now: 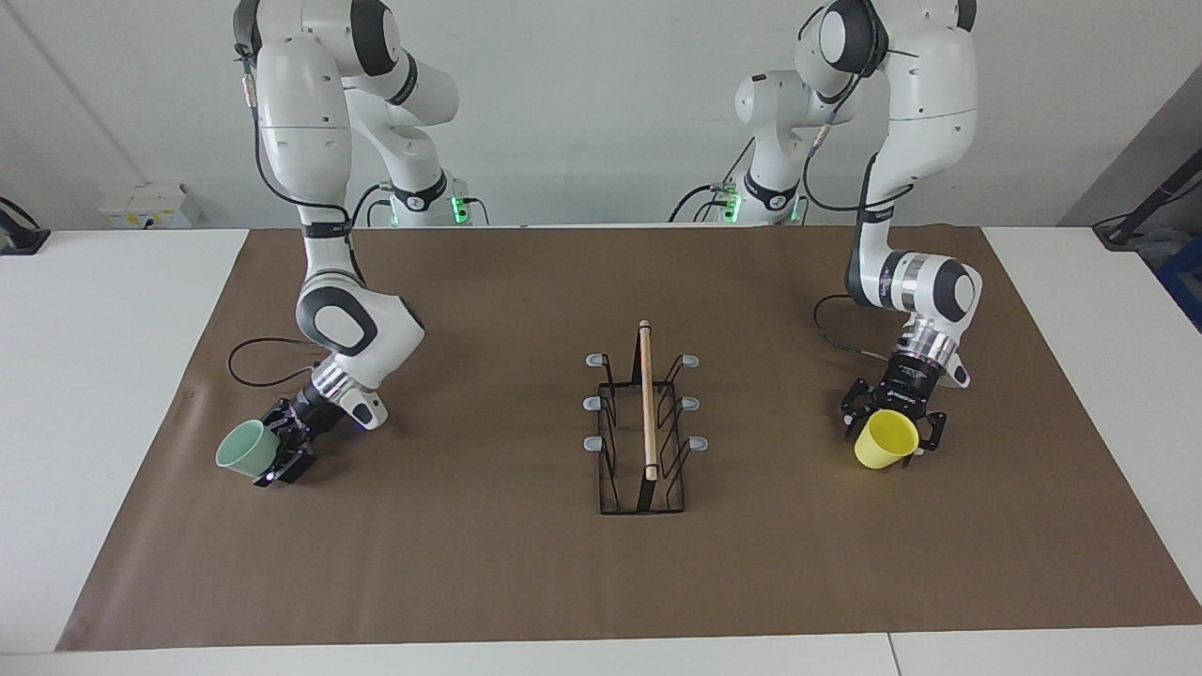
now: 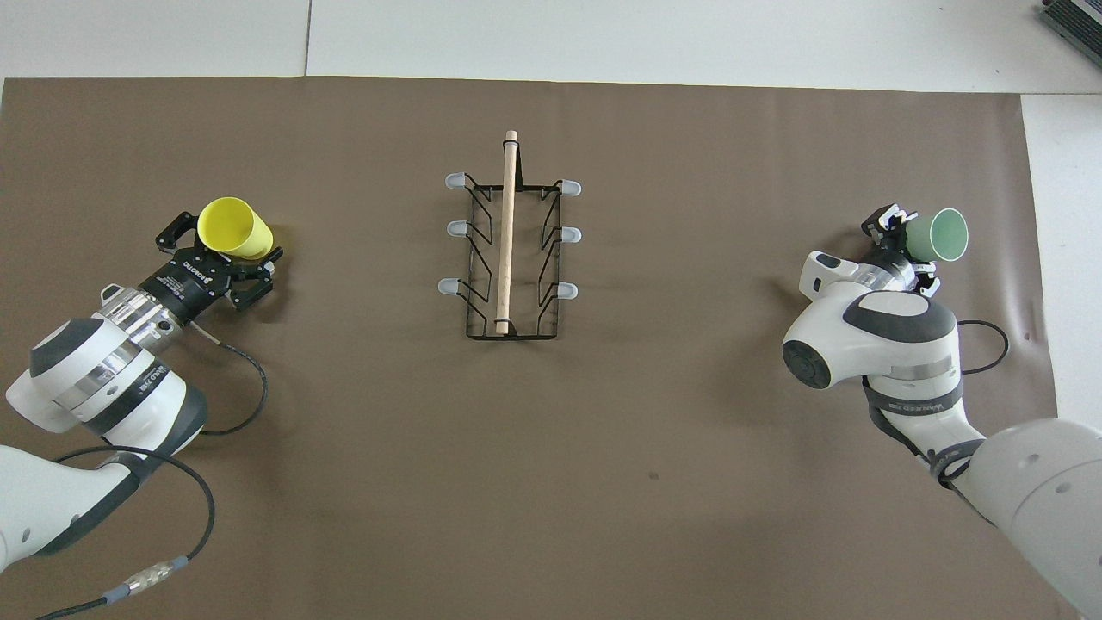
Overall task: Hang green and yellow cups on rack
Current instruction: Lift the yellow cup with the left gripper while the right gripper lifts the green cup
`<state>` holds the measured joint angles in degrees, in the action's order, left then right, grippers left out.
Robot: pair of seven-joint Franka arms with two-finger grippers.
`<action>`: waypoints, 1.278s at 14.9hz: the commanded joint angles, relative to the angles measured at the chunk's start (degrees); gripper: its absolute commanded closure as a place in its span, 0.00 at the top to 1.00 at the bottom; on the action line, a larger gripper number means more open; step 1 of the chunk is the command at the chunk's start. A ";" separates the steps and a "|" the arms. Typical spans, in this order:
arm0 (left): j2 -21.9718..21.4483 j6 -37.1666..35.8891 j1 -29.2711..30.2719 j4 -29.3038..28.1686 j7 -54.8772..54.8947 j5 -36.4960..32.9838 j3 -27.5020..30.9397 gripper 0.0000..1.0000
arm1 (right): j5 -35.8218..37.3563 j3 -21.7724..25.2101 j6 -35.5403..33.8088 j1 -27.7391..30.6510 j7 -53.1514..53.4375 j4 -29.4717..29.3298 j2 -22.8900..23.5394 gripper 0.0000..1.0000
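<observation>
**Both cups at the point of pickup, rack not yet loaded**

Nearest the robots, the two arms reached down and outward, one toward each end of the surface [image 1: 113, 376]. The right gripper [image 1: 277, 457] was low at the right arm's end, close to the side edge of the brown mat [image 1: 526, 582]. Its fingers looked pressed together onto the base end of the green cup [image 1: 239, 449], which stood roughly upright with its mouth turned up. At the left arm's end, the left gripper [image 1: 890, 434] was spread apart and straddled the yellow cup [image 2: 232, 228]. That cup also stood upright on the mat and was not clamped.

The rack [image 1: 646, 413] stood mid-surface between the two cups and well apart from both. Its wooden rod [image 1: 646, 394] ran away from the robots, and all six grey-tipped prongs [image 1: 594, 403] were bare.

The step in hand appeared to be grasping. Next, the left gripper likely needed to close on the yellow cup, and then each cup needed lifting and turning mouth-first onto a prong on its own side.

Farther out, the mat lay open from the rack to the surface's edge farthest from the robots, with bare mat between each cup and the rack. The green cup had little mat left toward the side edge, so a slip there could have rolled it off the mat.
</observation>
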<state>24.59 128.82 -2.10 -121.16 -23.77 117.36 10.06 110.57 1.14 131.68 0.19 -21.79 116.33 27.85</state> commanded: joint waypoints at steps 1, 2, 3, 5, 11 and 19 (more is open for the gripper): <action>1.25 1.43 -0.97 1.46 1.18 1.64 0.31 0.91 | -0.95 -0.34 0.24 -1.06 0.18 -0.05 -1.48 0.00; 1.25 1.43 -0.97 1.46 1.88 1.91 0.22 0.64 | -3.14 -0.34 0.24 -1.24 -2.00 -0.58 -2.09 0.00; 1.17 1.17 -0.88 1.20 2.32 2.00 0.22 0.01 | -6.21 -0.34 0.85 -1.24 -4.90 -0.84 -2.80 0.00; 1.08 0.90 -0.53 1.19 5.48 2.00 0.22 0.00 | -15.33 -0.69 1.04 -1.33 -6.86 -1.19 -4.03 0.00; -1.64 1.60 1.30 4.08 5.05 -9.21 1.28 0.00 | -45.21 -5.34 -0.36 -2.29 -20.12 -0.94 -11.93 0.00; -3.58 1.69 3.69 13.66 4.79 -40.05 1.54 0.00 | -82.93 -6.50 -9.07 -8.63 -20.48 -3.83 -19.32 0.00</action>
<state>22.04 129.47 1.62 -109.93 -18.81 85.10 11.73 35.07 -5.03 123.65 -9.13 -41.13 113.48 10.67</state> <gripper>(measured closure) 0.370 0.374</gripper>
